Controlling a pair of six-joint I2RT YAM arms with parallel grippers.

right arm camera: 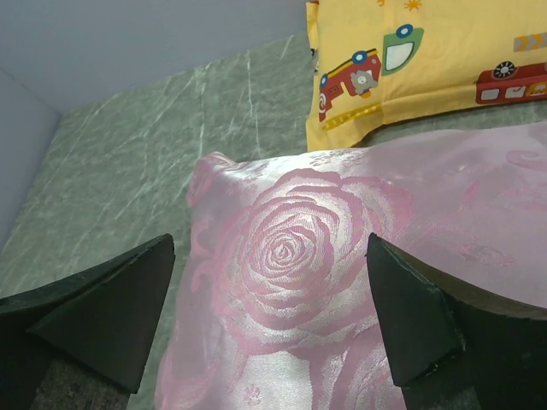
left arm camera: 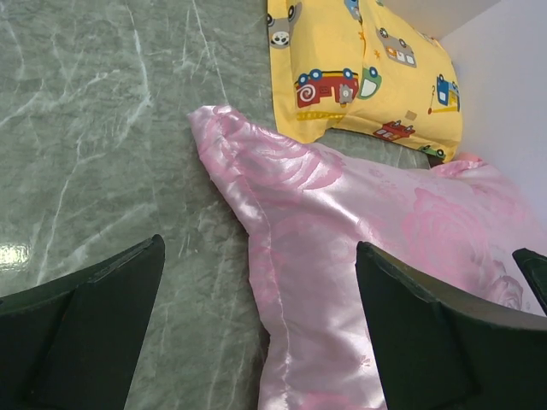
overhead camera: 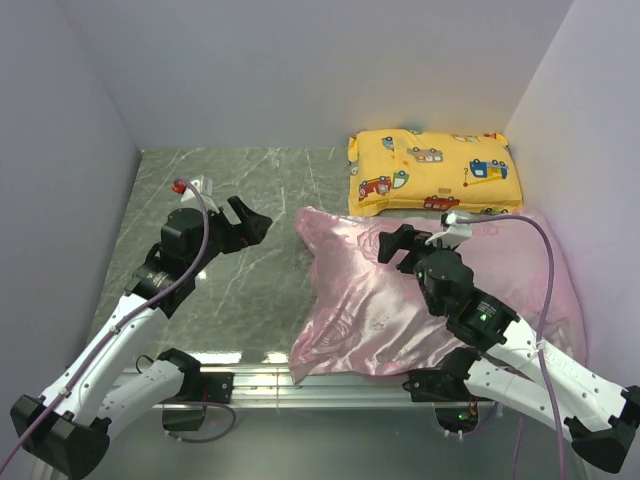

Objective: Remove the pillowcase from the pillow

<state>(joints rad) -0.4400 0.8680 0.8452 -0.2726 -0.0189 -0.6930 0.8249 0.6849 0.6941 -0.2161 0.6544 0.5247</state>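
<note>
The pink satin pillowcase with a rose pattern lies plump on the right half of the table and fully covers the pillow, so the white pillow is hidden. My left gripper is open, hovering over the bare table just left of the case's far left corner. My right gripper is open above the case's far part, over a big woven rose. The case fills the lower right of the left wrist view. Neither gripper holds anything.
A yellow cartoon-vehicle-print pillow lies at the back right, touching the pink case's far edge; it also shows in the left wrist view and the right wrist view. Grey marble tabletop lies to the left. White walls enclose three sides.
</note>
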